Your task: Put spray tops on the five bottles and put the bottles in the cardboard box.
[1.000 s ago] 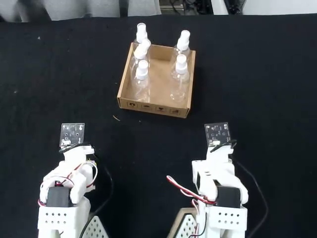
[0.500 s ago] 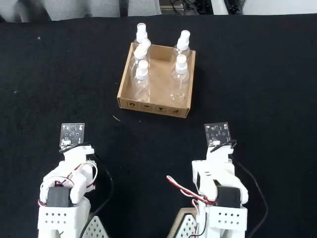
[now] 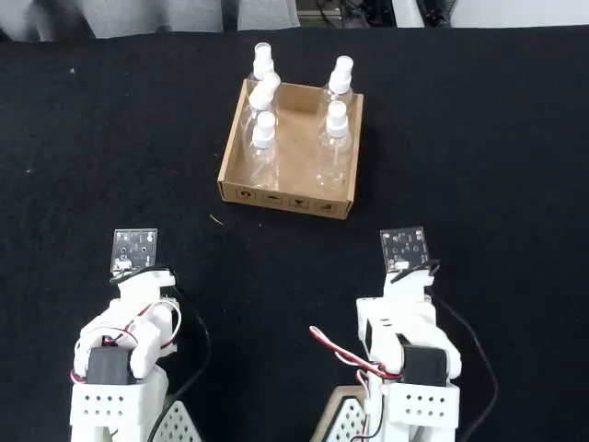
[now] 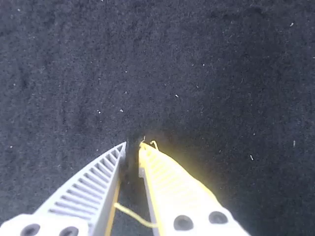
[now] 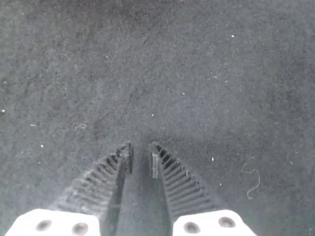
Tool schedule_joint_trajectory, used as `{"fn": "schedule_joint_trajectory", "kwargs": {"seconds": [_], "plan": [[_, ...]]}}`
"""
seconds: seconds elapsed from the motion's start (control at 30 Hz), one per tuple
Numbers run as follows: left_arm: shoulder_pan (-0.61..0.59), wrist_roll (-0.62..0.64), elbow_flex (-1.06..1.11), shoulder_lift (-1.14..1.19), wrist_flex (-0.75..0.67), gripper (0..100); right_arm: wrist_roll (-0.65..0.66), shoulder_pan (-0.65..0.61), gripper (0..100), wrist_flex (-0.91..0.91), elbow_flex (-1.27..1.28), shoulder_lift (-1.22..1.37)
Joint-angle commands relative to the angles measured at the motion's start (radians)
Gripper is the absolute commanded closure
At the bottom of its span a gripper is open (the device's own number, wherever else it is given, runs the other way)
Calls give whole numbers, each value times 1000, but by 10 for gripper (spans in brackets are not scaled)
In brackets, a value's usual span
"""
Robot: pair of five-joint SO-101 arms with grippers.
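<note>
A cardboard box (image 3: pixel 291 201) stands at the middle back of the black table. Inside it stand several clear bottles (image 3: pixel 261 155) with white spray tops (image 3: pixel 265 130), some along its left side and two on its right (image 3: pixel 335 147). Both arms are folded back near the front edge, far from the box. My left gripper (image 4: pixel 133 145) hangs just above bare black cloth, shut with nothing in it. My right gripper (image 5: pixel 141 150) is likewise over bare cloth, its fingers nearly together and holding nothing.
The left arm's body (image 3: pixel 124 350) sits at the front left, the right arm's body (image 3: pixel 405 341) at the front right, with loose wires beside them. Black cloth (image 3: pixel 479 166) covers the table all around the box.
</note>
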Motion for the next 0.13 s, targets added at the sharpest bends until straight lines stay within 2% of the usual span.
{"fn": "schedule_joint_trajectory", "kwargs": {"seconds": [0.0, 0.1], "plan": [[-8, -8, 25, -9, 6, 964, -8, 26, 987, 6, -2, -96], [-8, -8, 25, -9, 6, 964, -8, 26, 987, 6, -2, -96]]}}
